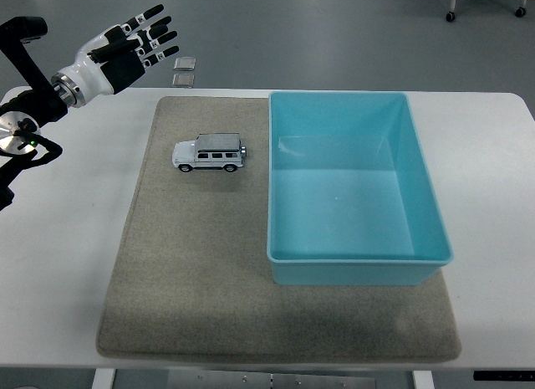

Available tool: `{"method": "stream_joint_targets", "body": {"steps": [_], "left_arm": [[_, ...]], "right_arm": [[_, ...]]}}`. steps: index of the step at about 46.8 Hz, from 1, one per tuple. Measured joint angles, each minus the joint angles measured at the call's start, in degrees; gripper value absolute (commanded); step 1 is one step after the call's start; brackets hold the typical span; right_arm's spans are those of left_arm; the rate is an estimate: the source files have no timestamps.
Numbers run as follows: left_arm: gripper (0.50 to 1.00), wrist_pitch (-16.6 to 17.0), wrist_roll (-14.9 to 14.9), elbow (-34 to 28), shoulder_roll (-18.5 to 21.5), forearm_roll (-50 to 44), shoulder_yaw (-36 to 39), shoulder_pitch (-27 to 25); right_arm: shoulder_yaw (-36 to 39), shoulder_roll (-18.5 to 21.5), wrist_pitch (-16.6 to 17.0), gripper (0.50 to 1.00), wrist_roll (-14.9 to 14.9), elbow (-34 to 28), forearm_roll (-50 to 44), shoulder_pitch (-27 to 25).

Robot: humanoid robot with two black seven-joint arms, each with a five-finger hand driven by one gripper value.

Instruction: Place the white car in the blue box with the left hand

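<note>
We see the white car [211, 153] upright on the grey mat [201, 263] toward the surface's far left, just beside the blue box [355, 259]. It looks small, rigid, light and smooth; we would pinch across its sides. Our left hand [125, 46] hangs beyond the far-left corner, fingers spread, empty.

Bright, even overhead light here, sharp focus throughout; soft shadow sits under the blue box [355, 188], no glare.
</note>
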Motion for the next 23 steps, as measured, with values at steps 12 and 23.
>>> {"method": "stream_joint_targets", "body": {"steps": [12,23], "left_arm": [[1.0,-2.18,-3.55,0.27,0.01,18.24,-0.02,-0.43],[0.999,-1.61,-10.63,-0.68,1.33,46.04,-0.08,-1.01]], "right_arm": [[0.0,0.0,0.0,0.936,0.0,0.0,0.0,0.0],[0.0,0.0,0.0,0.936,0.0,0.0,0.0,0.0]]}}
